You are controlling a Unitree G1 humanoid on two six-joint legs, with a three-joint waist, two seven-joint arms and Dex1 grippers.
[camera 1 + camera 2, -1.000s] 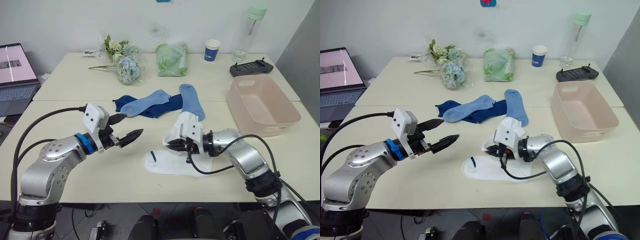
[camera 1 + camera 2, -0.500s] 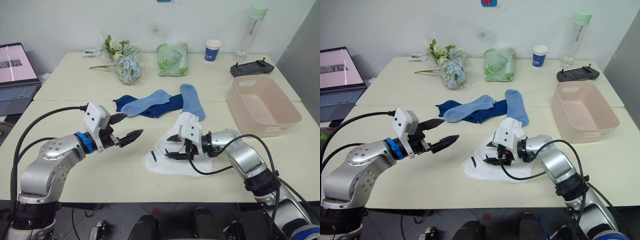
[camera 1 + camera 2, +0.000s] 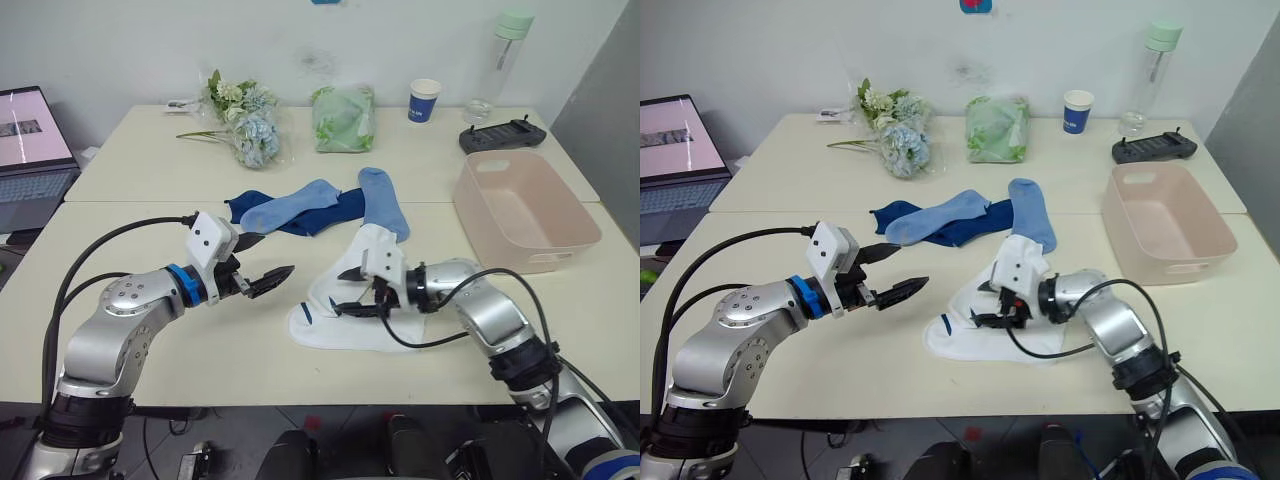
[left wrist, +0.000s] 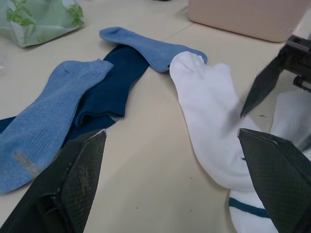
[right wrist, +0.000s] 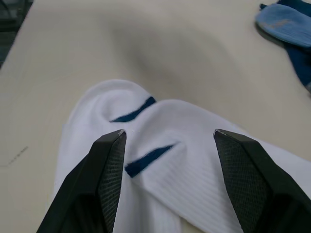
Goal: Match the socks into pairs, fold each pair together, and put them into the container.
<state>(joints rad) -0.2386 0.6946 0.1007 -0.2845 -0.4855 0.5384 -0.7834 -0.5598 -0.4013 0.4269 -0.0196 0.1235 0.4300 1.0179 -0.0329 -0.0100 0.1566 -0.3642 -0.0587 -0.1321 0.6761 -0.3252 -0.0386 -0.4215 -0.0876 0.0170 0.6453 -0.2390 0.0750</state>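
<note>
A: Item one, right gripper: fingers partly open, empty, poised just above the two white socks, which lay overlapped on the near desk, cuffs with navy stripes toward the left arm.

B: Item two, left gripper: fingers wide, holding nothing, hovering over bare desk beside the white pair.

A: Outward: two light blue socks and dark navy socks in a loose overlapping heap behind; the pink container well apart at the right, with no sock in it.

B: Hazards?

A: Judged: a pinch might have caught only the upper white sock, so the fold would split the pair. The lower one could have dragged and bunched.

B: And the left arm, reaching across, might have snagged the blue toe lying against the white sock, mixing colours.
</note>
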